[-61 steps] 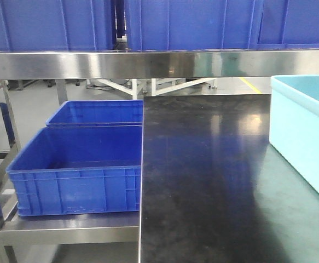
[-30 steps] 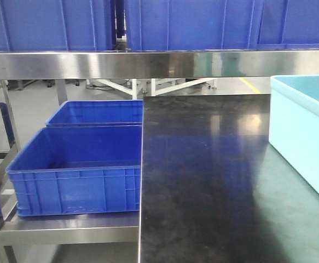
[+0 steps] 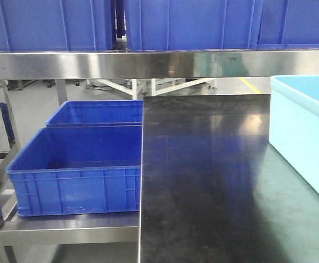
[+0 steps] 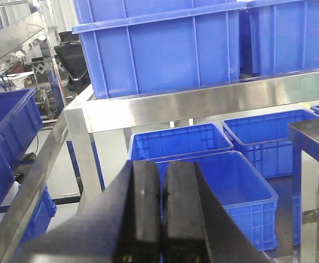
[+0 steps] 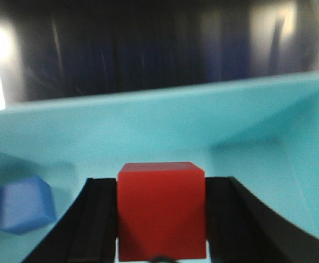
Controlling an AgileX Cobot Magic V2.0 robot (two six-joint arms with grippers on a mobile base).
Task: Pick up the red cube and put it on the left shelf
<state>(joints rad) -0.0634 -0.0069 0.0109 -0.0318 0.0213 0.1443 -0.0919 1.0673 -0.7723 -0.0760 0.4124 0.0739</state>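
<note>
The red cube (image 5: 162, 211) sits squeezed between the two black fingers of my right gripper (image 5: 162, 186), which is shut on it inside the pale turquoise tub (image 5: 148, 126). My left gripper (image 4: 162, 211) is shut with nothing in it, its pads pressed together, and points at the left shelf (image 4: 203, 101). The left shelf (image 3: 148, 64) is a stainless steel rack with dark blue crates (image 3: 77, 170) on its tiers. Neither gripper shows in the front view, and the red cube is hidden there.
A blue cube (image 5: 25, 204) lies on the tub floor left of the right gripper. The black-topped table (image 3: 203, 181) runs up the middle of the front view, the turquoise tub (image 3: 304, 137) on its right. Blue crates (image 4: 219, 186) fill the lower tier.
</note>
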